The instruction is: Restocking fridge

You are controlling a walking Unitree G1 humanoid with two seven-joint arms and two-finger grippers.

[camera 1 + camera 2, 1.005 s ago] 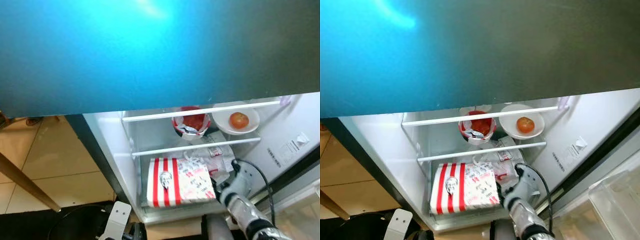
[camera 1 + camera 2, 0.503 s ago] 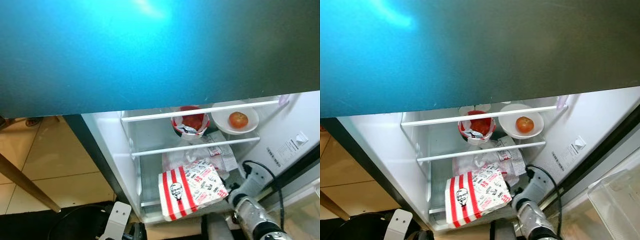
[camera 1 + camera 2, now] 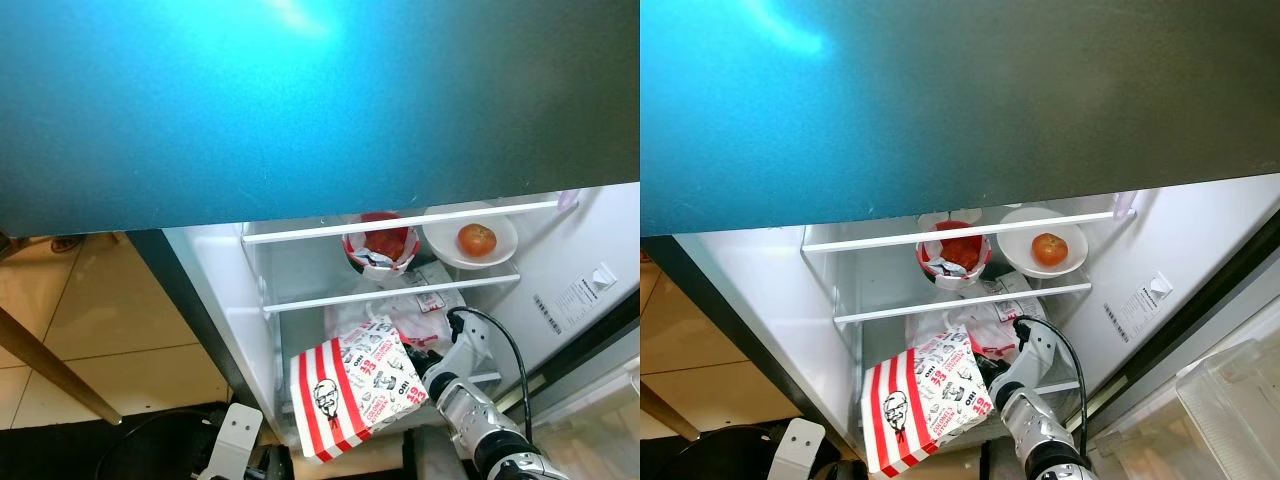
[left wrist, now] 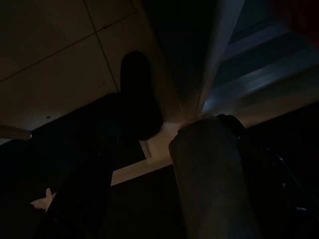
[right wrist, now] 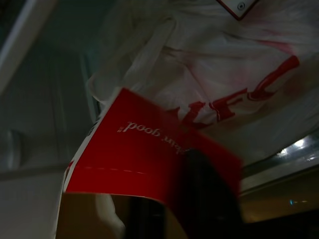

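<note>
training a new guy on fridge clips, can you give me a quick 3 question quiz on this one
1. True or false: the right gripper is shut on the red and white striped box.
2. What lies in the white bowl on the upper shelf? A) an egg B) a tomato C) a lemon
3. Fill in: behind the box, on the bottom level of the fridge, lies a crumpled white plastic ____.

Key: 1 true, its dark finger lies over the box's red flap in the right wrist view. 2 B. 3 bag.
</note>
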